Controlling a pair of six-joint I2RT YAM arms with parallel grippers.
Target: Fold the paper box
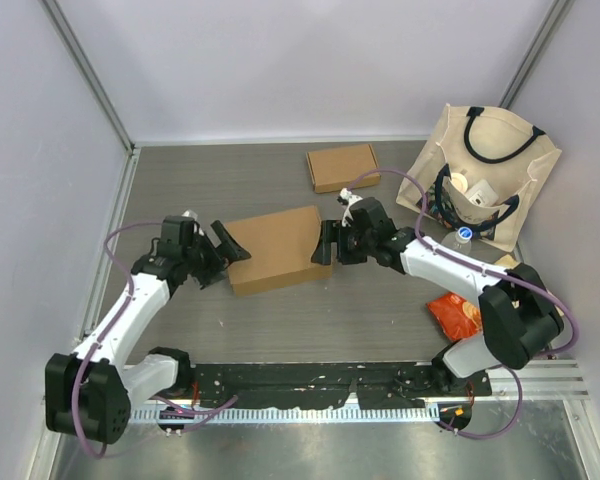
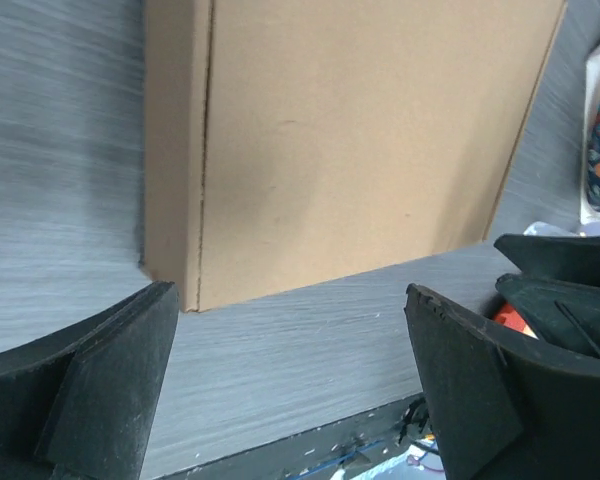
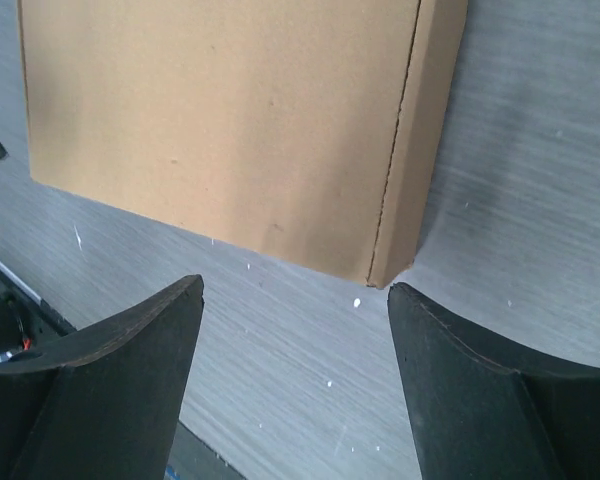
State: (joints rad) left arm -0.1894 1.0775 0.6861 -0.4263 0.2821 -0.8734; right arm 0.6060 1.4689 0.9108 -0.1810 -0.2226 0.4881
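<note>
The paper box (image 1: pixel 273 248) is a closed, flat brown cardboard box lying on the grey table in the middle. My left gripper (image 1: pixel 227 247) stands open just off its left end, touching nothing. My right gripper (image 1: pixel 326 243) stands open just off its right end, also apart from it. In the left wrist view the paper box (image 2: pixel 350 140) fills the upper part, beyond the open left gripper (image 2: pixel 290 345), whose jaws stand wide with bare table between them. In the right wrist view the paper box (image 3: pixel 230 120) lies beyond the open right gripper (image 3: pixel 295 335).
A second, smaller brown box (image 1: pixel 342 166) lies at the back of the table. A cream tote bag (image 1: pixel 485 175) with black handles stands at the back right, a bottle (image 1: pixel 462 237) in front of it. An orange packet (image 1: pixel 456 314) lies near the right arm's base.
</note>
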